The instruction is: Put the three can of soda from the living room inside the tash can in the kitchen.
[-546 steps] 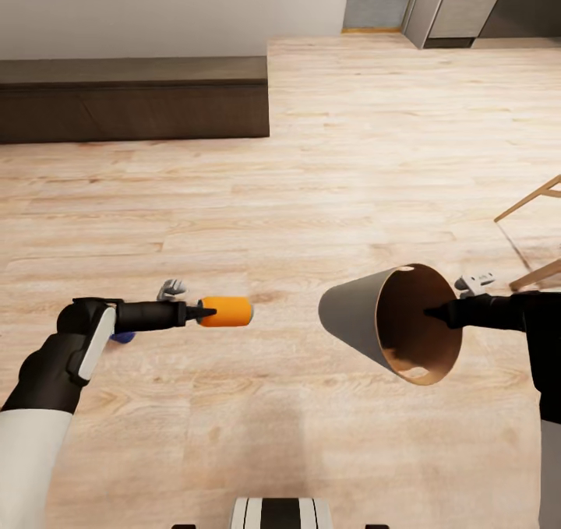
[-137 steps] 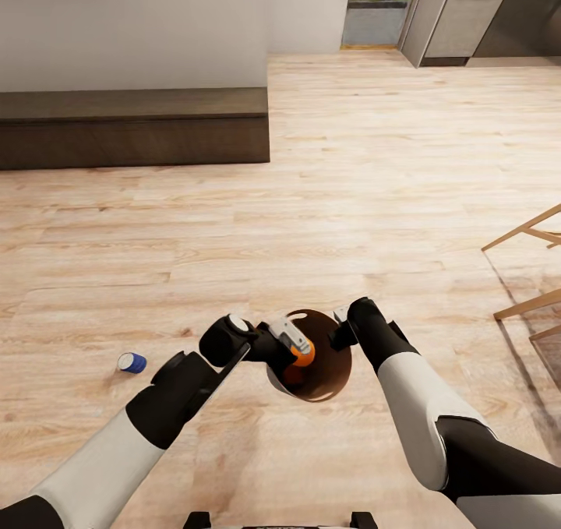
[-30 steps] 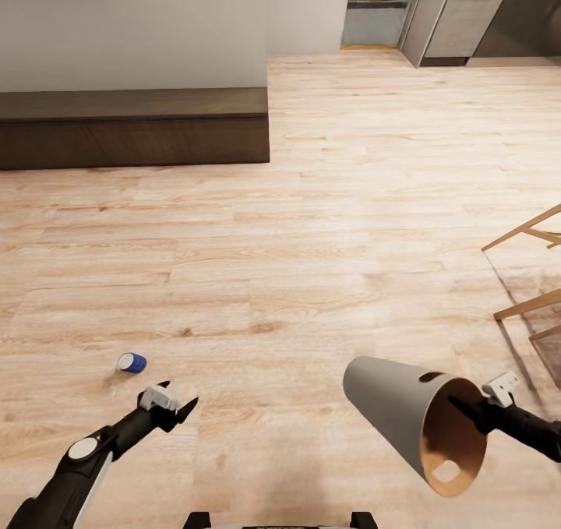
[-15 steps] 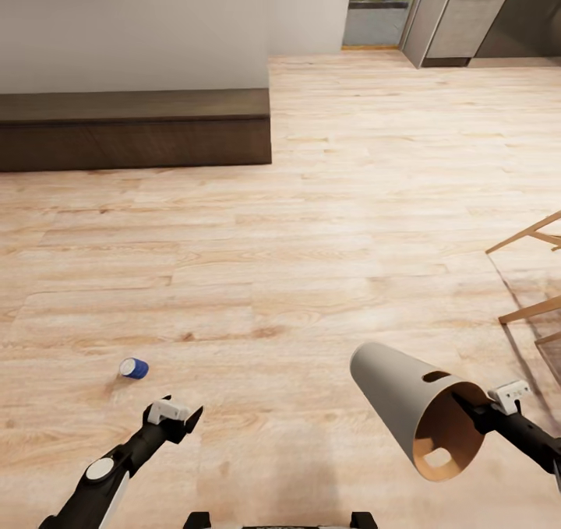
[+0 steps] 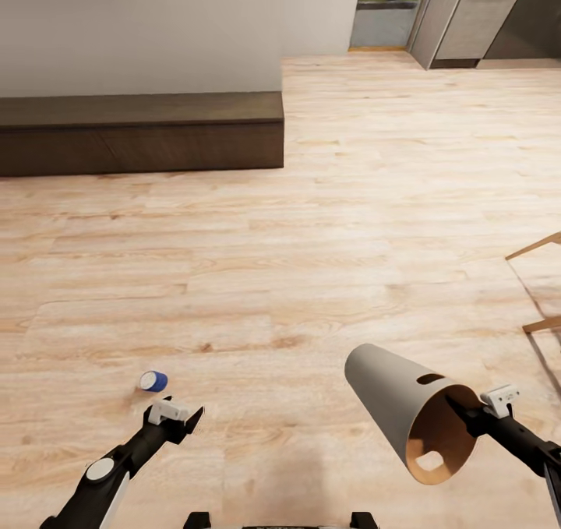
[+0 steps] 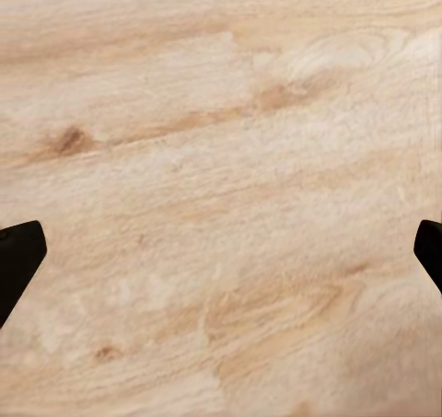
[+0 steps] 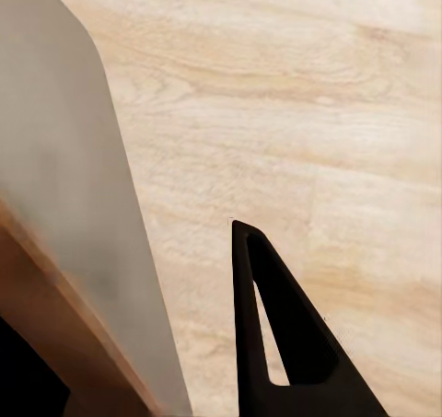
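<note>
A small dark blue soda can (image 5: 153, 381) lies on its side on the pale wooden floor (image 5: 312, 241), just ahead of the empty, spread left gripper (image 5: 189, 418). The right gripper (image 5: 461, 416), farther off, clamps the tilted grey-beige bin's (image 5: 389, 393) rim.

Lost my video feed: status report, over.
Left gripper open, empty. Right gripper shut on pale grey-beige tapered bin. Dark blue soda can on wooden floor, path unobstructed.
</note>
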